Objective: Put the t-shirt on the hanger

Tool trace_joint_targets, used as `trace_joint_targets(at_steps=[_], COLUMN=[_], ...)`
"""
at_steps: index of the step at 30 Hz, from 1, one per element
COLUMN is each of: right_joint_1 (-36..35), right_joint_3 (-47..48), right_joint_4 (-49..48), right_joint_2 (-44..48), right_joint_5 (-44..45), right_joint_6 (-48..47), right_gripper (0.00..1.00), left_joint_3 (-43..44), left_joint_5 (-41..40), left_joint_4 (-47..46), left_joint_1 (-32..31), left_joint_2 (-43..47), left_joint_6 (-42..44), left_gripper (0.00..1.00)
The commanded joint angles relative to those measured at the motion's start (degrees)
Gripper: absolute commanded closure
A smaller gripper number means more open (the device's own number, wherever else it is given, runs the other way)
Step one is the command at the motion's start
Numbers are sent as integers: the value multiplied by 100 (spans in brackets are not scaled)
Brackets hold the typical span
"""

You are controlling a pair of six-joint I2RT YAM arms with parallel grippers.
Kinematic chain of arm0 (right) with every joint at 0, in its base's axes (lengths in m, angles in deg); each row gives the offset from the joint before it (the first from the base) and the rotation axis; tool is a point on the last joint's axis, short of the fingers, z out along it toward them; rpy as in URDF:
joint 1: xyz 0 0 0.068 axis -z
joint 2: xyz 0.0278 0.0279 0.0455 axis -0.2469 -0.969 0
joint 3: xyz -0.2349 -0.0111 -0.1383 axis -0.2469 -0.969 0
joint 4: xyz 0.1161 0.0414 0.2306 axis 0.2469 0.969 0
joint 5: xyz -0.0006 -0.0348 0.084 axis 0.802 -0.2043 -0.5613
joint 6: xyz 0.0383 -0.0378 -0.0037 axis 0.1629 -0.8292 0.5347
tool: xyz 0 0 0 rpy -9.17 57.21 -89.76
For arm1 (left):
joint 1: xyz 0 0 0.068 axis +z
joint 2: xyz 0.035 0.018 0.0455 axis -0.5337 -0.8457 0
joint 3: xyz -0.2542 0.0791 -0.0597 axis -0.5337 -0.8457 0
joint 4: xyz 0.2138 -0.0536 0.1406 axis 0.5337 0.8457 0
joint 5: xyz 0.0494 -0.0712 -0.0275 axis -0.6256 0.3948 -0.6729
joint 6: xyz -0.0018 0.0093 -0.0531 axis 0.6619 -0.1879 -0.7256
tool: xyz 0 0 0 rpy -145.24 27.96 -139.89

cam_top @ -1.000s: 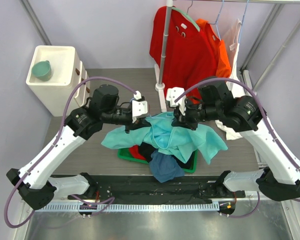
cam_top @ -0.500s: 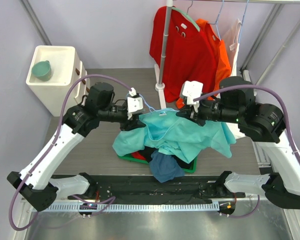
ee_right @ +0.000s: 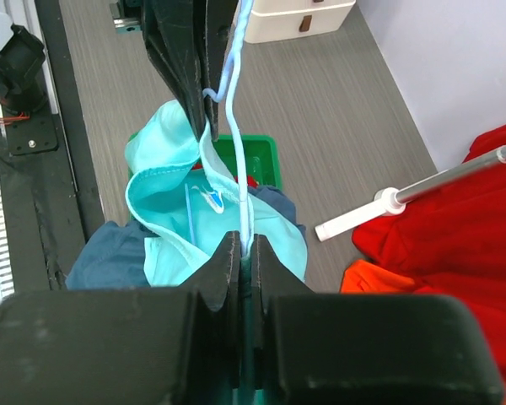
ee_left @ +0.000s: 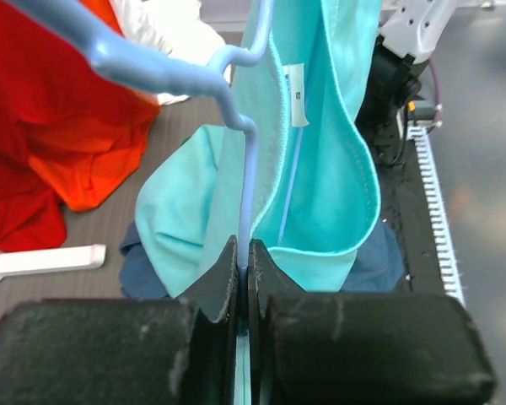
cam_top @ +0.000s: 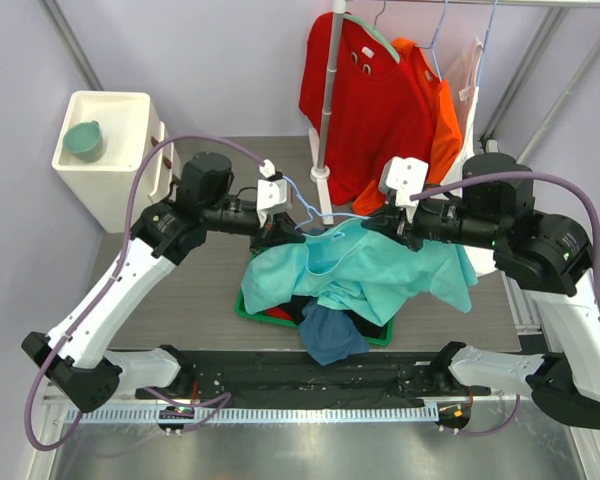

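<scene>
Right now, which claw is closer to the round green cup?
Left. The left claw is right of the round green cup; the right claw is farther right, across the turquoise cotton t-shirt.

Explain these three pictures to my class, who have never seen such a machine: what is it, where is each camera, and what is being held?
It is a robot with two arms, bolted side by side. The overhead picture looks down from behind them; the other two come from a camera on each wrist, looking along that arm's two fingers. The left hand and right hand are both closed on a pale-blue hanger, with a turquoise t-shirt draped from it, hanging above a green bin of clothes. Behind, a red shirt hangs on a rack; a white cabinet stands at the left.
</scene>
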Motion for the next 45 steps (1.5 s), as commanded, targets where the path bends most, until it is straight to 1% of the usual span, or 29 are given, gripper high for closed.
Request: trace_joint_targets(at_steps=[1,2,3,5,6,7,9,12,17,21,24,26,27,28,29,30,32,33,35,36,38,39,41,42,43,44,45], right_joint_1=[188,188,197,188,188,188,188,188,171,31,-127,-242,-356,-426,-479,-558,-603,-612,-612,-612,-612,-612,-612,-612,-612,-612,-612], right_joint_3=[45,18,10,36,53,88,211,492,870,950,897,836,801,748,713,686,564,511,309,256,176,176,185,185,185,203,229], right_joint_4=[688,696,705,758,767,784,819,907,987,943,925,942,951,995,1021,1056,1048,996,697,601,380,371,328,284,188,143,108], right_joint_2=[467,440,414,265,212,151,-25,-333,-693,-922,-1054,-1124,-1151,-1186,-1212,-1230,-1186,-1143,-959,-897,-826,-808,-799,-773,-773,-773,-782], right_joint_5=[486,495,504,495,478,452,373,179,-5,-129,-120,-68,-41,55,134,222,381,451,539,531,539,531,504,495,504,513,469], right_joint_6=[75,75,84,40,-4,-48,-171,-285,-487,-549,-637,-690,-707,-742,-777,-795,-795,-752,-681,-620,-558,-532,-488,-418,-374,-330,-294], right_gripper=[75,62,46,39,32,29,26,25,27,28,34,41,59,72,90,99,99,99,99,99,99,99,99,99,99,99,99], left_joint_3=[273,282,291,326,344,361,370,309,256,256,291,300,308,317,317,317,283,265,169,142,106,133,194,273,299,317,317], left_joint_5=[-4,-30,-39,-92,-109,-127,-293,-452,-724,-891,-1006,-1120,-1129,-1146,-1155,-1199,-1191,-1199,-1208,-1226,-1322,-1340,-1358,-1332,-1305,-1340,-1392], left_joint_4=[-528,-519,-510,-423,-301,-247,-107,-1,96,210,316,368,386,404,412,430,448,465,518,561,763,851,1115,1237,1430,1545,1616], left_joint_1=[290,273,238,193,150,123,-8,-184,-369,-536,-633,-677,-686,-694,-694,-712,-730,-738,-765,-782,-870,-896,-940,-958,-993,-1019,-1072], left_joint_2=[107,115,124,98,81,46,19,-16,-60,-122,-174,-210,-227,-236,-245,-227,-201,-175,-87,-52,1,-7,-69,-95,-122,-174,-192], left_joint_6=[-596,-544,-456,-342,-298,-193,-104,80,282,467,564,608,652,652,661,652,696,713,924,1012,1397,1495,1688,1750,1838,2021,2058], left_gripper=[100,100,100,100,100,100,100,100,100,100,100,100,100,100,100,99,93,85,73,58,45,36,30,21,16,1,0])
